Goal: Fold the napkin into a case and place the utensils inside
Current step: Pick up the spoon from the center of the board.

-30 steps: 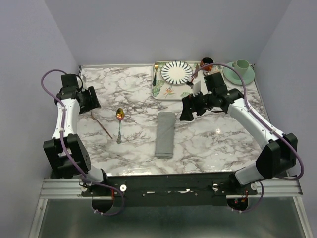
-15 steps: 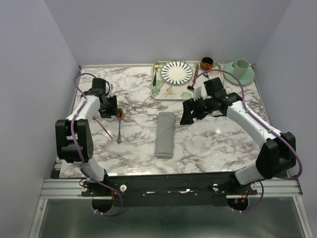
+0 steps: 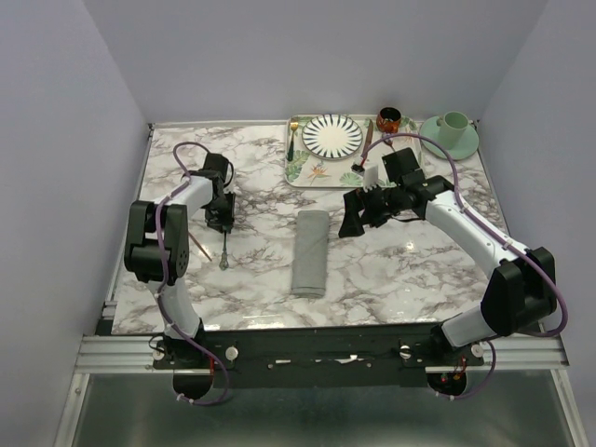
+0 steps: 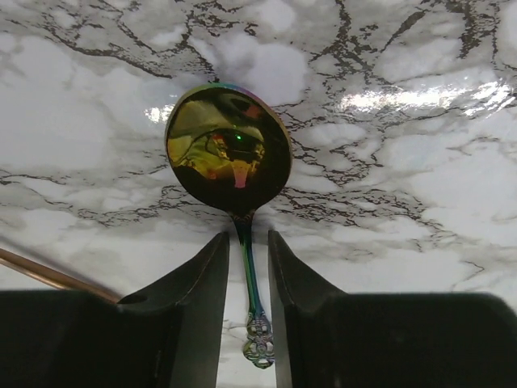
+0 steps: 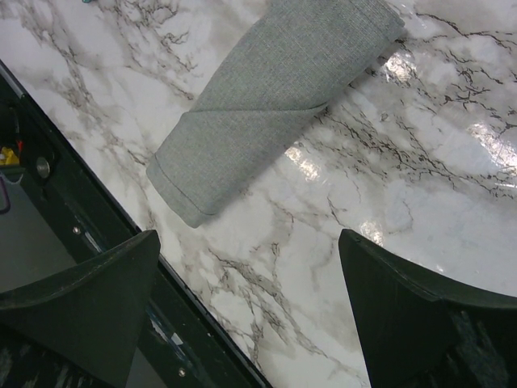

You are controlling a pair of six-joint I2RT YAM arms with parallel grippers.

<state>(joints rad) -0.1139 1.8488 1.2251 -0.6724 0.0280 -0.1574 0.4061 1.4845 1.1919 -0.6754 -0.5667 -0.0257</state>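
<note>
Top external: fixed high behind the near edge of the white-and-grey marble tabletop (image 3: 410, 270), facing down and forward, far enough to take in all of it
Left wrist: very near the tabletop, facing down at the gold-bowled, thin-handled spoon (image 4: 229, 151)
Right wrist: higher, tilted toward the near table edge, over the folded grey cloth case (image 5: 275, 97)
Shared: top view holds both spoon and case

Part of fork (image 4: 40, 271) behind left arm

Fork (image 3: 199, 248) left of spoon (image 3: 224, 253); case (image 3: 310, 253) right of both
</note>
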